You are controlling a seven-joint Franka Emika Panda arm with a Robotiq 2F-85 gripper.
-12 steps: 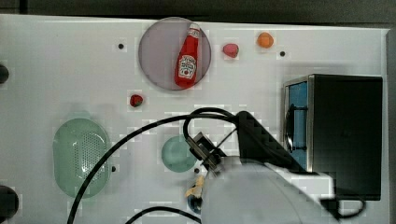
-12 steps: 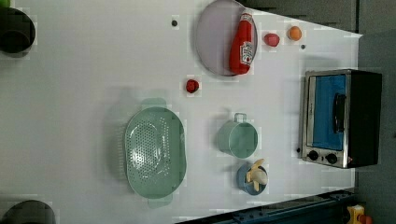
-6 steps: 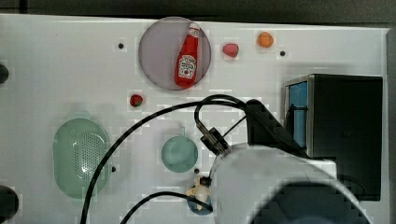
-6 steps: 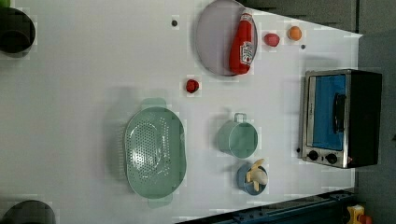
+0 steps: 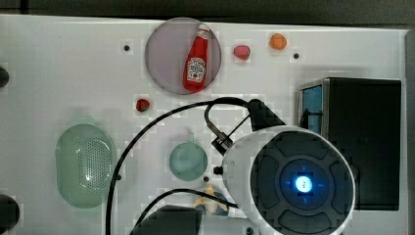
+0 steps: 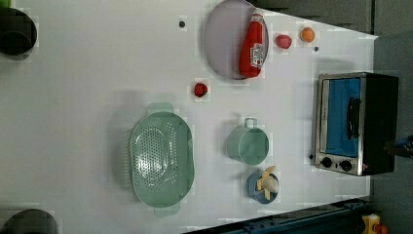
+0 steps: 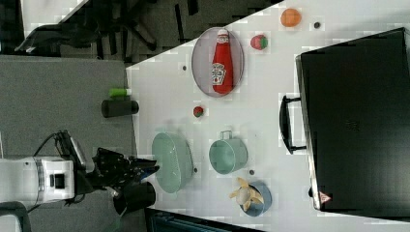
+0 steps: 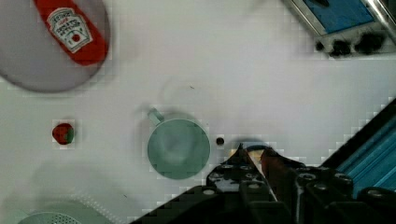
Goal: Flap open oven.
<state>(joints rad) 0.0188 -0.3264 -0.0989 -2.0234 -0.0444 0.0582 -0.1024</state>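
Gripper [image 8: 251, 156] nearly closed, fingertips together, holding nothing. Oven [image 5: 359, 142] at the top view's right of the gripper, well apart. Door handle [image 6: 352, 118] upright in the left view, untouched.

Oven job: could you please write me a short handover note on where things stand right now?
Gripper: jaws together, holding nothing, above the table beside the green cup, clear of the oven.
Oven: at the left view's right edge of the table, glass door shut, handle untouched.
Done: nothing on the door yet.
Left: bring the gripper to the handle, catch it, and flap the door down and open.
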